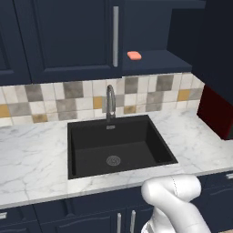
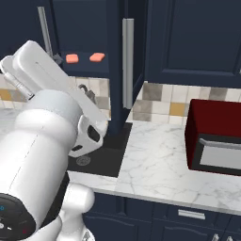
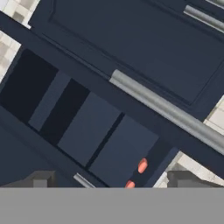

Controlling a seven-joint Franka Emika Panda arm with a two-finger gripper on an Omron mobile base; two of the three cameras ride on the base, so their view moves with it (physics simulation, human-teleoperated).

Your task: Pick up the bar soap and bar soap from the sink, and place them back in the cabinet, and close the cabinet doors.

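Soaps both on cabinet shelf [image 2: 84,66]: one bar [image 2: 72,58] beside second bar [image 2: 97,57], sink [image 1: 118,150] bare of them. Gripper [image 3: 113,179] spread wide, carrying nothing, aimed at a door's silver handle [image 3: 168,111]. Doors apparently ajar. Risk: glancing off that slim bar, or swinging a panel unevenly and leaving it short of closed.

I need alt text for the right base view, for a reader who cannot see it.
Two bar soaps lie side by side on the shelf of the open cabinet, above the sink. The white arm fills the left foreground; a dark red microwave stands on the marble counter.
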